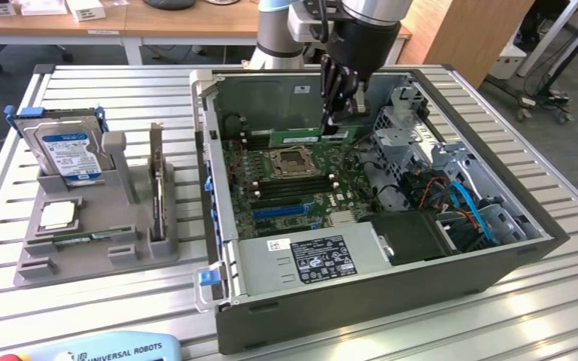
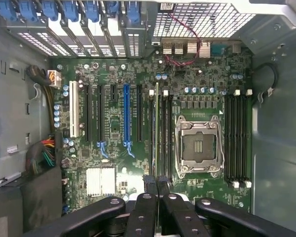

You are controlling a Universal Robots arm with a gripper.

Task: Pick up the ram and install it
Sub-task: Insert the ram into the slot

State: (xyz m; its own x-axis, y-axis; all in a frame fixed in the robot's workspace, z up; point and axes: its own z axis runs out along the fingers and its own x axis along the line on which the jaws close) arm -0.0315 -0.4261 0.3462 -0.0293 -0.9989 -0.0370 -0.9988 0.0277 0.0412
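Note:
The ram, a thin green stick, hangs level over the motherboard near the rear of the open computer case. My gripper comes down from above, shut on the stick's upper edge. In the wrist view the black fingertips pinch the ram, seen edge-on as a thin line. It runs along the black memory slots beside the CPU socket. I cannot tell whether it touches a slot.
A grey holder at the exterior view's left carries a blue-labelled hard drive, an upright expansion card and a CPU chip. Inside the case are a power supply, drive cage and cables. More memory slots lie past the socket.

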